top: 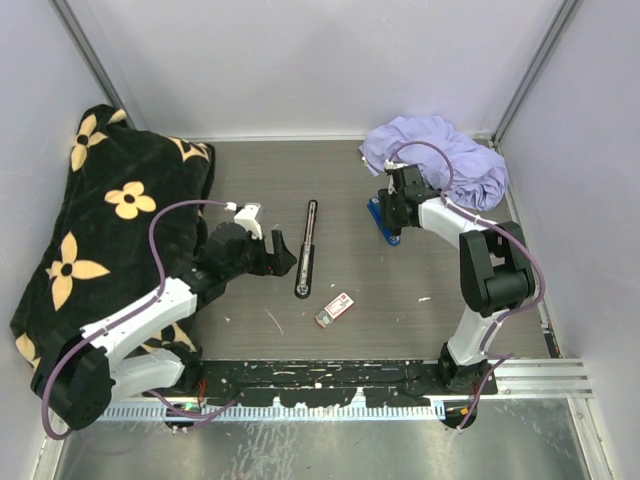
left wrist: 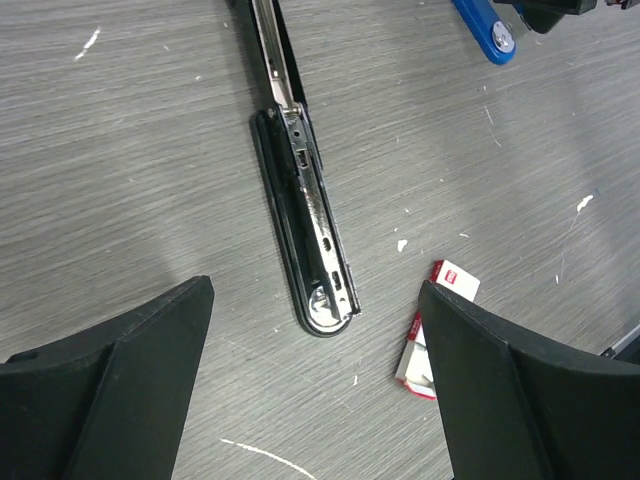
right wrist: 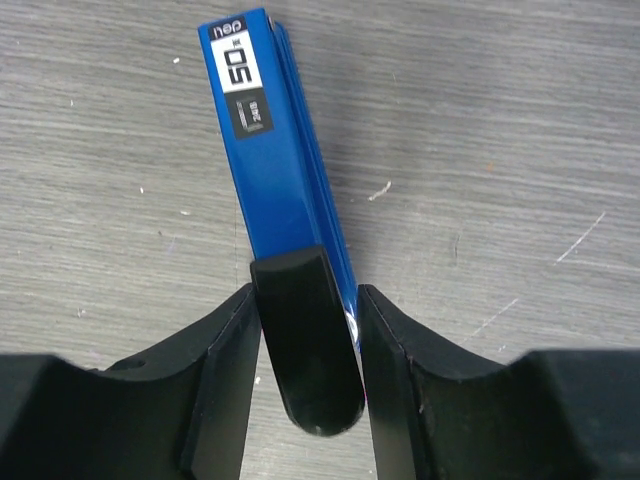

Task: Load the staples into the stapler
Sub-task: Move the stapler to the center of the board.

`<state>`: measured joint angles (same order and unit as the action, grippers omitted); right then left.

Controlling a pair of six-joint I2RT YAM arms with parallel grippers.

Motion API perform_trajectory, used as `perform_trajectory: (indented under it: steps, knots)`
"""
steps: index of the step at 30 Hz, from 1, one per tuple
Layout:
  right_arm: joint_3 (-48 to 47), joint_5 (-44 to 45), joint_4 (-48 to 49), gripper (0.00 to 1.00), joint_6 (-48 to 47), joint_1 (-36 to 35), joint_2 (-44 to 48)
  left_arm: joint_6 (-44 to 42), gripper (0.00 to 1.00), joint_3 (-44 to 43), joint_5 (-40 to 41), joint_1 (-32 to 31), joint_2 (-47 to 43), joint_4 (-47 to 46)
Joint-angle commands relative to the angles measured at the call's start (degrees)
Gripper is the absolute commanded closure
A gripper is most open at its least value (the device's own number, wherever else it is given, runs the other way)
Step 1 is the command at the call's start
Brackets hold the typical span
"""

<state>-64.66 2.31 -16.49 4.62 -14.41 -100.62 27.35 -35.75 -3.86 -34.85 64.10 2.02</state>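
A black stapler (top: 306,248) lies opened flat at mid-table, its metal staple channel facing up (left wrist: 305,215). The staples box (top: 335,309), white with a red label, lies just to its front right; in the left wrist view the box (left wrist: 440,310) is partly hidden behind my right finger. My left gripper (top: 278,256) is open and empty, hovering just left of the black stapler, its jaws wide apart over bare table (left wrist: 315,390). My right gripper (top: 392,210) is closing on the black rear end of a blue stapler (right wrist: 268,150) resting on the table at the back right.
A black blanket with yellow flowers (top: 100,230) covers the table's left side. A crumpled lilac cloth (top: 440,155) lies in the back right corner. Grey walls close in the table. The blue stapler's tip shows in the left wrist view (left wrist: 485,30).
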Motion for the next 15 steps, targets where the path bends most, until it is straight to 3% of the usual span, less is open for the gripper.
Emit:
perform_trajectory:
  steps: [1, 3, 7, 12, 15]
  knots:
    - [-3.84, 1.65, -0.47, 0.51, -2.19, -0.40, -1.41, -2.84, 0.14, -0.80, 0.29, 1.02, -2.42, 2.00]
    - [-3.66, 2.33, -0.55, 0.54, -2.38, -0.78, -1.88, -3.01, 0.14, -0.78, -0.06, 1.11, -2.85, 2.03]
    - [-3.17, 2.81, -0.56, 0.70, -1.84, -1.01, -1.12, -3.02, 0.14, 0.32, -0.77, 1.06, -4.09, 0.21]
    - [-4.36, 1.86, -3.98, 0.98, 1.65, -1.01, 1.19, -3.18, 0.16, 4.22, -1.12, 1.06, -6.93, -6.15]
    - [-5.83, -2.43, -7.42, 0.99, 7.28, -1.12, 3.41, -3.77, 0.19, 8.51, -1.12, 0.69, -7.45, -15.30]
